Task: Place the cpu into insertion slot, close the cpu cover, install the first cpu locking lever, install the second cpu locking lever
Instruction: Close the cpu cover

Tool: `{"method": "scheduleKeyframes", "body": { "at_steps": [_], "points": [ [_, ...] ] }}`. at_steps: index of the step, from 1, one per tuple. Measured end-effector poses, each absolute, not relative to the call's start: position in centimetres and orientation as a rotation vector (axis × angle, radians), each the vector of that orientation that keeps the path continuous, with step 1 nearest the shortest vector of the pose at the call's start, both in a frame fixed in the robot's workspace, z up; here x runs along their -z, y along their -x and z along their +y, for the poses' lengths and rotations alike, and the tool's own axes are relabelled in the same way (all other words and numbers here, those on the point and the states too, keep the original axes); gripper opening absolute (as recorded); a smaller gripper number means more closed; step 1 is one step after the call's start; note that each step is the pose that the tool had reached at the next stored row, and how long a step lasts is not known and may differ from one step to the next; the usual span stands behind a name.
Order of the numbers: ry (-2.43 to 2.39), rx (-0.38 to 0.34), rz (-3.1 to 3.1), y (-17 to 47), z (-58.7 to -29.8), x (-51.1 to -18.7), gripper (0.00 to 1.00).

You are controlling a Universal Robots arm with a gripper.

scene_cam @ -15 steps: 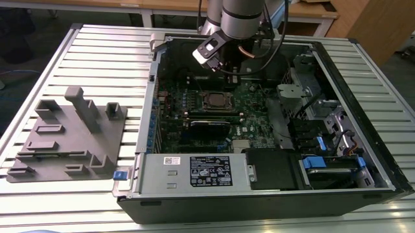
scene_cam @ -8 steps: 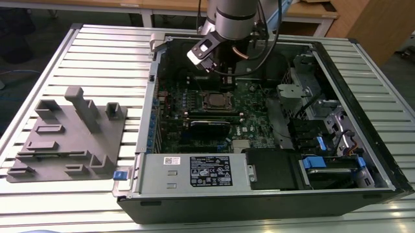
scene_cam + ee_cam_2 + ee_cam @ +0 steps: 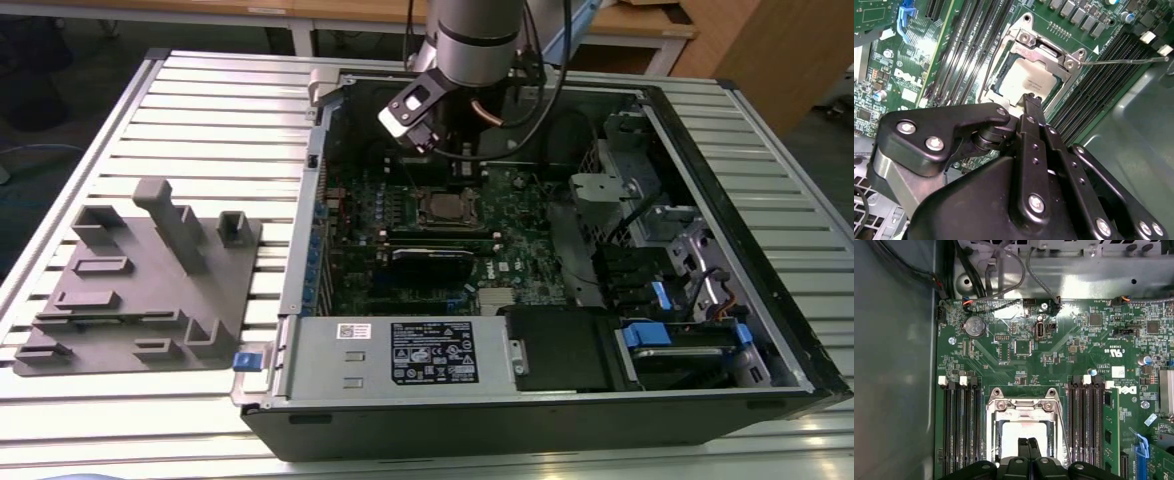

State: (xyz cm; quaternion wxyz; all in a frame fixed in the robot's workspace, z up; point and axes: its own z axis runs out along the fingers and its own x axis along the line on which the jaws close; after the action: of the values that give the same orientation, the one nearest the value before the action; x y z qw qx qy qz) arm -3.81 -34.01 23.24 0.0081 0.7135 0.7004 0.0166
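- cpu: dull silver square, seated in the insertion slot near the centre of the exterior view.
- cpu cover: silvery frame lying flat over the chip, whose face shows through the cut-out. It appears closed.
- locking lever: thin wire rod reaching away from the socket corner. It looks unlatched.
- second thin rod: runs along the opposite side. I cannot tell whether it is hooked.
- gripper: fingers pressed together with nothing between them, tips poised just over the socket's near edge.
- Step in hand, as judged: placing and covering are done, and the first lever is the work now.
- That work calls for a fingertip set against the thin wire, swinging it down and under its catch without skidding onto the board.
- circuit board: green, with memory slots flanking the socket.
- computer case: black and open-topped, with a grey box along its lower edge.
- slatted table: pale metal, with a grey fixture tray toward the exterior view's left.
- wooden furniture: upper right of the exterior view.
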Motion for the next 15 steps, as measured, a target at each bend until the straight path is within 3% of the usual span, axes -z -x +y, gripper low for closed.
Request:
{"method": "scheduleKeyframes", "body": {
  "at_steps": [15],
  "points": [
    [-2.230,-0.052,2.190,3.88,-34.01,-23.08,0.11]
  ]
}}
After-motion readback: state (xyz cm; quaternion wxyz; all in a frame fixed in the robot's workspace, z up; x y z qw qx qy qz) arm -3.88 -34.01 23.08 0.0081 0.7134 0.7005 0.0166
